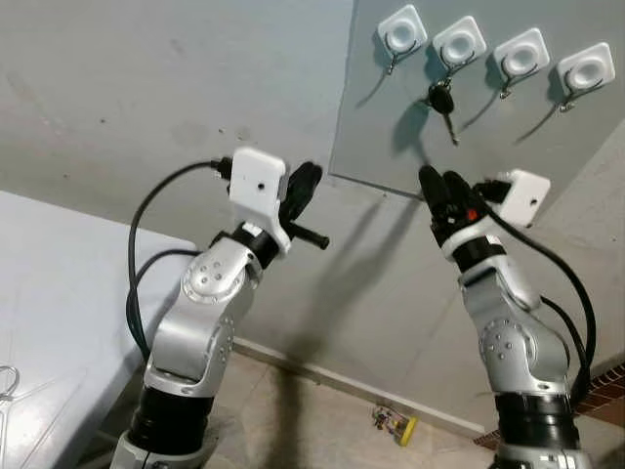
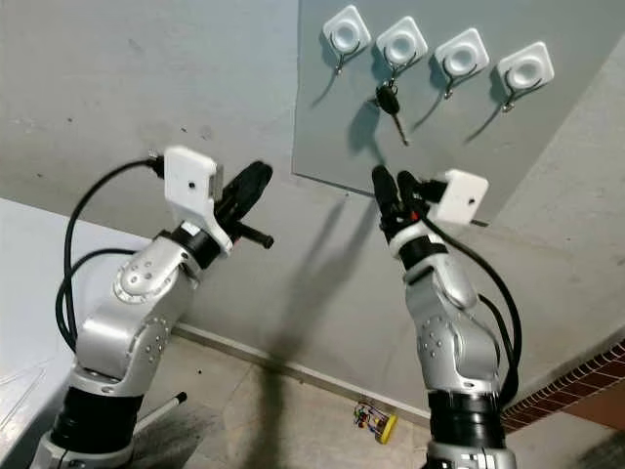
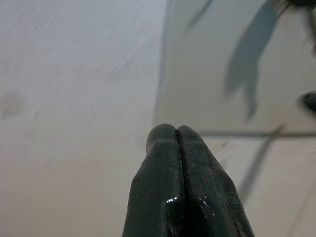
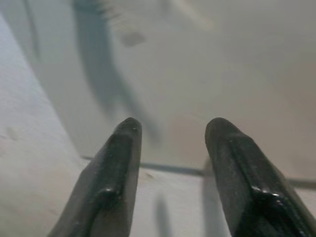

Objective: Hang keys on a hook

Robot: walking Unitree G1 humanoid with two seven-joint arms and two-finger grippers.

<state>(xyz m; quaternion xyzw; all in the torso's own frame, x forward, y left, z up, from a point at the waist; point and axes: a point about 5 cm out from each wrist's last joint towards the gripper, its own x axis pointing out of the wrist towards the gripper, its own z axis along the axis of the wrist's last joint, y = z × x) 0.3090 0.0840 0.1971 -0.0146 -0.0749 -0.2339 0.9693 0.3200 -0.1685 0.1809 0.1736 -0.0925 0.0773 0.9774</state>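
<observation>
A black-headed key (image 1: 442,102) hangs from the second of several white hooks (image 1: 459,43) on a grey wall panel (image 1: 508,127). My right gripper (image 1: 440,182) is raised just below the key, apart from it, its fingers (image 4: 123,163) open with nothing between them. My left gripper (image 1: 309,180) is raised to the left of the panel, fingers (image 3: 175,173) pressed shut and empty.
A white table (image 1: 49,283) stands at the lower left with a wire object (image 1: 8,381) on it. A small coloured toy (image 1: 395,423) lies on the floor by the skirting. Brickwork (image 2: 576,386) shows at the lower right.
</observation>
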